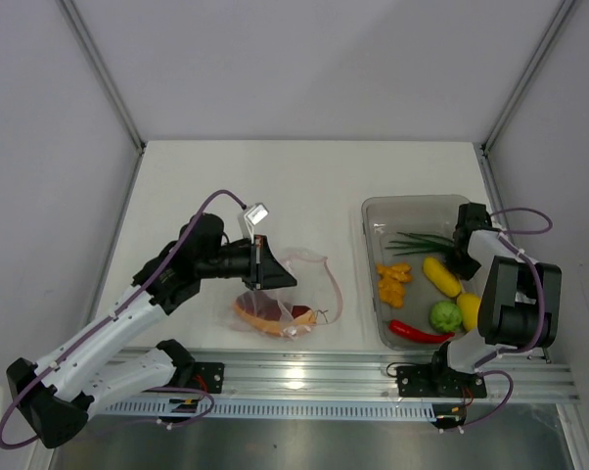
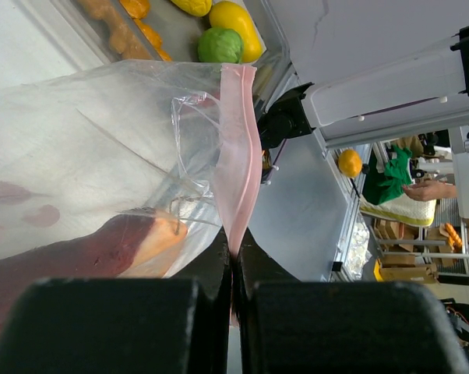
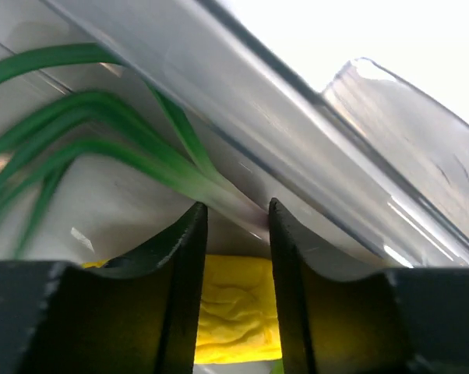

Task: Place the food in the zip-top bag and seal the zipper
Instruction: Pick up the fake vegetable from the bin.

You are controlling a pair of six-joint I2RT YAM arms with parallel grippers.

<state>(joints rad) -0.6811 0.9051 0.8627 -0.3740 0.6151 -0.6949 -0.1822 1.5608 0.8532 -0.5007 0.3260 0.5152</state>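
The clear zip-top bag (image 1: 309, 284) lies left of centre with a reddish-brown curved piece (image 1: 260, 309) inside. My left gripper (image 1: 265, 262) is shut on the bag's pink zipper strip (image 2: 238, 140) and holds the mouth up; the piece shows through the plastic in the left wrist view (image 2: 79, 253). My right gripper (image 1: 463, 257) is down inside the rigid bin (image 1: 412, 204), fingers apart, with the pale end of the green stalks (image 3: 102, 148) at its tips and a yellow fruit (image 3: 234, 304) beyond them. The bin also holds orange chunks (image 1: 393, 282), a green round fruit (image 1: 445, 315) and a red chili (image 1: 417, 333).
The bin's clear wall (image 3: 297, 140) runs close along my right fingers. A second yellow fruit (image 1: 469, 310) lies by the bin's right side. A metal rail (image 1: 373, 377) runs along the near table edge. White walls enclose the table at back and sides.
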